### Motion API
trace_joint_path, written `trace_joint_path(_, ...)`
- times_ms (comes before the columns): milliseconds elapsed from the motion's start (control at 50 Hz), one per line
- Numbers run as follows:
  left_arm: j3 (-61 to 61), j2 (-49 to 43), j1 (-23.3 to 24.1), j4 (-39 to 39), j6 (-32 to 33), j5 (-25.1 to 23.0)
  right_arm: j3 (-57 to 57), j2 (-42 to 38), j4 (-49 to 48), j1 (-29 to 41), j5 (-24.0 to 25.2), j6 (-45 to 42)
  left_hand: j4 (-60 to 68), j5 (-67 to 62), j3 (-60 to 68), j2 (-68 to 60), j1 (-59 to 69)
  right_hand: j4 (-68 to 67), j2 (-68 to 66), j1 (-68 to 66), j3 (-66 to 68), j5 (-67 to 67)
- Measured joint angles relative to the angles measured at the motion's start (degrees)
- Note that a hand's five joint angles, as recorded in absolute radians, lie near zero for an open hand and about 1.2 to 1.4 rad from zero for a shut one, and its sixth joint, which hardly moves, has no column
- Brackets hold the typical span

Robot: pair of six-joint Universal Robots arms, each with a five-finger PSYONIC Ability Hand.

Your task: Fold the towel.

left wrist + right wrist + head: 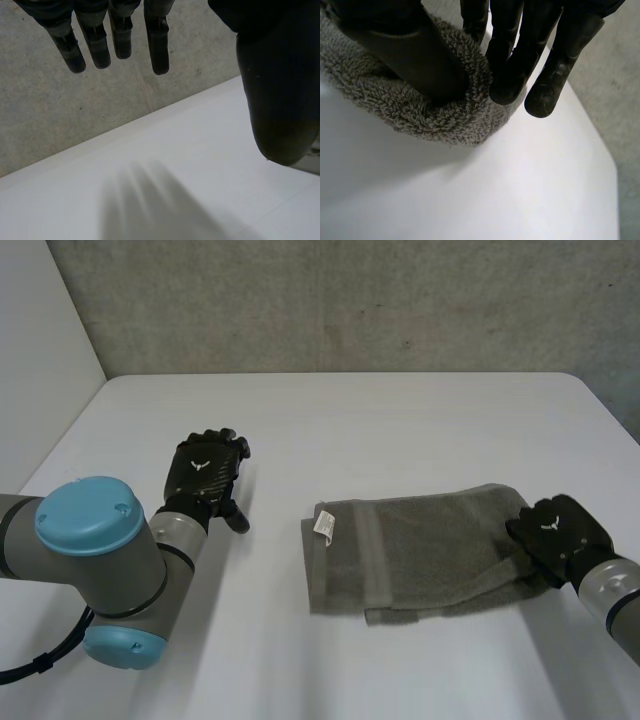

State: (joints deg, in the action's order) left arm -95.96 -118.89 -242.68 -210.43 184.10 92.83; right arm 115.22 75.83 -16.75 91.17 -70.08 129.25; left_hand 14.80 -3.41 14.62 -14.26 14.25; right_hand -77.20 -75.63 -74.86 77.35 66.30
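Left hand (205, 472): hovers low over the worktop (350, 420) at its left side. It is well apart from the towel (420, 550).
Left fingers (159, 45): straight and a little spread, the thumb standing wide of them. They hold nothing, with bare white surface below the palm.
Right hand (556, 529): lies at the towel's right end.
Right fingers (512, 60): curled down against the thumb (415, 55), with a thick fold of grey pile pinched between them.
Towel: folded into a long grey band, lying flat across the right half of the worktop. Its white label (325, 525) is at the left end, and a loose lower layer shows along the near edge.
Edges: the worktop's right edge runs to the right of the right hand. The far edge meets a grey wall (350, 300).
Open room: bare worktop lies between the left hand and the towel's left end, and behind the towel up to the wall. A narrower strip lies in front of it.
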Motion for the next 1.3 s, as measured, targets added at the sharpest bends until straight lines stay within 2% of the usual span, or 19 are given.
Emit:
trace_joint_path(80, 0.0, 0.1, 0.0, -0.1, -0.1, 0.1, -3.6, 0.9, 2.0, 4.8, 0.2, -0.3, 0.0, 0.0, 0.0, 0.0, 0.0, 0.0, 0.0, -0.1, 0.0, 0.2)
trace_joint_path(240, -0.3, 0.8, -0.2, -0.3, -0.4, 0.5, -13.3, -0.5, 2.6, 25.5, -1.1, 6.2, 0.0, 0.0, 0.0, 0.0, 0.0, 0.0, -0.3, -0.2, 0.1, 0.2)
trace_joint_path(380, -0.4, 1.1, -0.9, -0.3, -0.5, 0.6, -19.9, -8.5, 2.7, 42.5, -4.4, 7.7, 0.0, 0.0, 0.0, 0.0, 0.0, 0.2, -0.1, 0.0, -0.1, -0.1)
trace_joint_path(400, -0.4, 1.1, -0.9, -0.3, -0.5, 0.6, -20.3, -9.4, 2.8, 43.5, -4.8, 7.6, 0.0, 0.0, 0.0, 0.0, 0.0, 3.3, 2.9, 2.6, -3.7, -3.0)
trace_joint_path(440, -0.4, 1.0, -1.0, -0.3, -0.5, 0.5, -21.1, -12.0, 2.8, 45.6, -6.5, 7.5, 0.0, 0.0, 0.0, 0.0, 0.0, 24.2, 23.6, 22.7, -24.4, -24.2)
trace_joint_path(460, -0.4, 1.0, -1.0, -0.3, -0.5, 0.5, -21.3, -12.6, 2.8, 45.9, -7.0, 7.5, 0.0, 0.0, 0.0, 0.0, 0.0, 28.7, 28.6, 27.8, -29.0, -28.6)
trace_joint_path(520, -0.4, 0.9, -1.0, -0.3, -0.5, 0.4, -21.6, -13.9, 2.7, 46.2, -9.1, 7.5, 0.0, 0.0, 0.0, 0.0, 0.0, 54.3, 54.6, 53.2, -54.6, -55.7)
trace_joint_path(560, -0.4, 0.8, -0.9, -0.3, -0.5, 0.3, -21.6, -14.0, 2.7, 46.0, -10.1, 7.7, 0.0, 0.0, 0.0, 0.0, 0.0, 61.9, 61.0, 59.8, -62.3, -62.9)
trace_joint_path(680, -0.4, 0.8, -0.7, -0.4, -0.7, 0.1, -20.2, -9.9, 2.6, 43.9, -12.0, 10.6, 0.0, 0.0, -0.1, 0.0, -0.1, 62.3, 61.5, 60.9, -63.2, -62.9)
trace_joint_path(760, -0.4, 1.0, -0.1, -0.3, -0.9, 0.0, -18.7, -6.0, 2.7, 39.6, -11.8, 15.2, -0.1, 0.0, -0.2, 0.1, -0.2, 62.3, 61.5, 61.2, -63.3, -62.9)
trace_joint_path(920, -0.3, 1.9, 4.0, 2.9, -1.1, 0.0, -16.2, -1.4, 3.3, 27.8, -7.0, 28.3, -0.1, 0.0, -0.3, 0.2, -0.3, 62.3, 61.5, 61.2, -63.3, -62.9)
trace_joint_path(940, 0.0, 1.9, 5.4, 4.6, -1.1, 0.0, -16.0, -1.5, 3.5, 25.6, -5.3, 30.9, -0.1, 0.0, -0.3, 0.2, -0.3, 62.3, 61.5, 61.2, -63.3, -62.9)
trace_joint_path(1080, 1.0, 0.1, 10.3, 11.5, -1.0, -0.2, -16.7, -7.0, 4.0, 21.4, -0.7, 36.7, -0.1, 0.0, -0.3, 0.2, -0.3, 62.4, 61.5, 61.2, -63.3, -62.9)
trace_joint_path(1300, 2.7, -4.6, 11.4, 12.7, -0.8, -0.3, -16.3, -14.7, 4.0, 20.9, 0.0, 36.4, -0.1, 0.0, -0.3, 0.2, -0.3, 62.4, 61.5, 61.6, -63.3, -62.9)
